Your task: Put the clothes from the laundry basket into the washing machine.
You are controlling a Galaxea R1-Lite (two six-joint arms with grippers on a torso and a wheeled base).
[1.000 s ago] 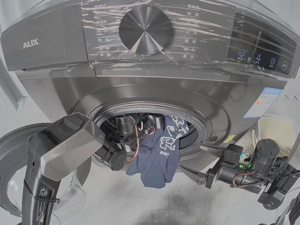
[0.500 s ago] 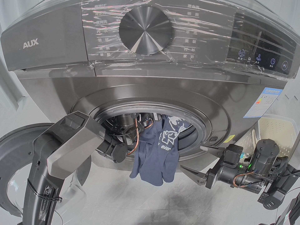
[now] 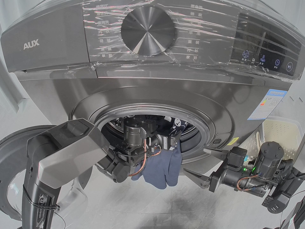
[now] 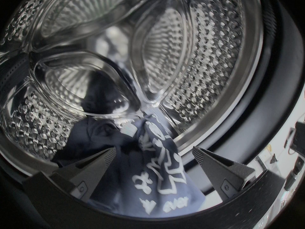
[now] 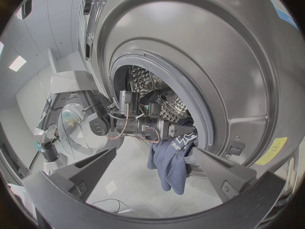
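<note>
A navy T-shirt with white print is draped over the lower lip of the washing machine's round opening. Part of it lies inside the steel drum and part hangs outside toward the floor. My left gripper sits at the drum mouth, open, its fingers spread to either side of the T-shirt without closing on it. My right gripper is open and empty, low and to the right of the opening, pointing at the hanging T-shirt. The left gripper also appears across the opening in the right wrist view.
The machine's round door stands swung open at the left, behind my left arm. A cream perforated laundry basket stands at the right beside the machine. Bare grey floor lies below the opening.
My left wrist has turned and dropped lower at the drum mouth. The shirt's printed upper part has gone farther into the drum, and less cloth hangs outside. The right arm has not moved.
</note>
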